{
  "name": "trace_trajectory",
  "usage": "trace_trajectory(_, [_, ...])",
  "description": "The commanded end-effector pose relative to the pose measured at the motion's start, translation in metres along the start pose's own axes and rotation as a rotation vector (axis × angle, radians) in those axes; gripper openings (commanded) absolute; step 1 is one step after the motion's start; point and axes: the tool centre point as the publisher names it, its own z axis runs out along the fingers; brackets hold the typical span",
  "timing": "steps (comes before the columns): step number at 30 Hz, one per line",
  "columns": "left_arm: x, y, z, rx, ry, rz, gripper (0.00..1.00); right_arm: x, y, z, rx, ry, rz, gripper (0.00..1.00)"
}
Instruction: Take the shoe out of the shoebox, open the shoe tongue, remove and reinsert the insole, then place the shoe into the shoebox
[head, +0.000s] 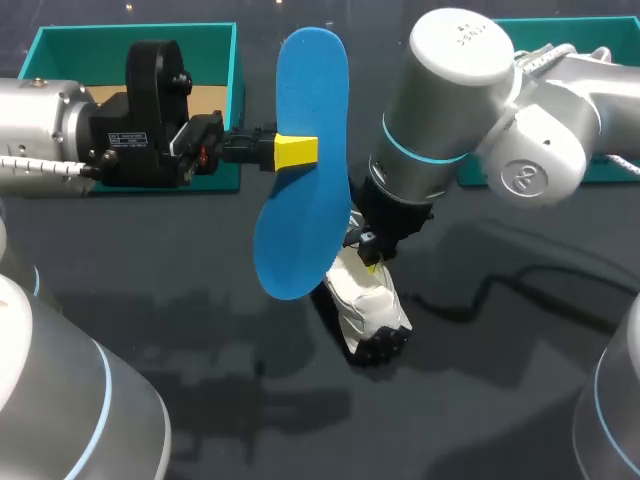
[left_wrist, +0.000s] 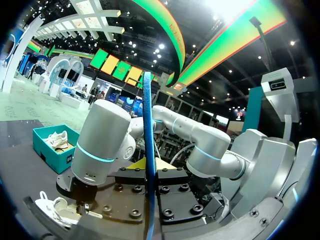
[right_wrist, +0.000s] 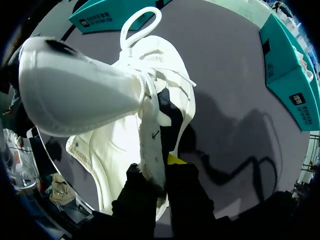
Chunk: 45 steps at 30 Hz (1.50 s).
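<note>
1. Left pincer (head: 298, 150): pinching the blue insole (head: 300, 215) from both sides near mid-length. The insole hangs upright in the air, clear of the worktop (head: 520, 400), at about 11 o'clock from the shoe.
2. Right pincer (right_wrist: 159, 172): pressed onto the shoe tongue (right_wrist: 151, 140), which is drawn up and away from the opening.
3. White shoe (head: 375, 315): lying on the worktop, about 5 o'clock from its centre, directly under the right pincer.
4. Teal shoebox (head: 215, 45): at 10 o'clock behind the left arm, well apart from the shoe. Its floor shows bare.
5. Step in hand, as judged: the insole is out and the tongue is held open, so reinsertion is due.
6. Next move calls for tipping the insole flatter and feeding one end into the opening. The tongue must be held back meanwhile.
7. Risk: the insole edge may snag on the collar or the tongue.
</note>
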Motion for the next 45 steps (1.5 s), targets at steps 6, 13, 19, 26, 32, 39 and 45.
trace_trajectory(6, [0.001, 0.001, 0.0, 0.001, 0.0, 0.0, 0.0, -0.012, -0.014, -0.002, -0.086, 0.022, 0.106, 0.0])
trace_trajectory(13, [0.001, 0.001, 0.0, 0.001, 0.0, 0.0, 0.0, -0.014, -0.013, 0.004, -0.111, 0.023, 0.157, 0.0])
trace_trajectory(19, [0.001, 0.001, 0.0, 0.001, 0.0, 0.0, 0.0, -0.018, -0.014, 0.006, -0.15, 0.042, 0.221, 0.0])
trace_trajectory(26, [0.001, 0.001, 0.0, 0.001, 0.0, 0.0, 0.0, -0.024, -0.01, 0.021, -0.141, 0.062, 0.242, 0.0])
trace_trajectory(32, [0.001, 0.001, 0.0, 0.001, 0.0, 0.0, 0.0, -0.03, -0.008, 0.035, -0.133, 0.1, 0.227, 0.0])
trace_trajectory(39, [0.001, 0.001, 0.0, 0.001, 0.0, 0.0, 0.0, -0.036, -0.011, 0.049, -0.12, 0.141, 0.241, 0.0])
trace_trajectory(45, [0.001, 0.001, 0.0, 0.001, 0.0, 0.0, 0.0, -0.036, -0.014, 0.058, -0.112, 0.172, 0.261, 0.0])
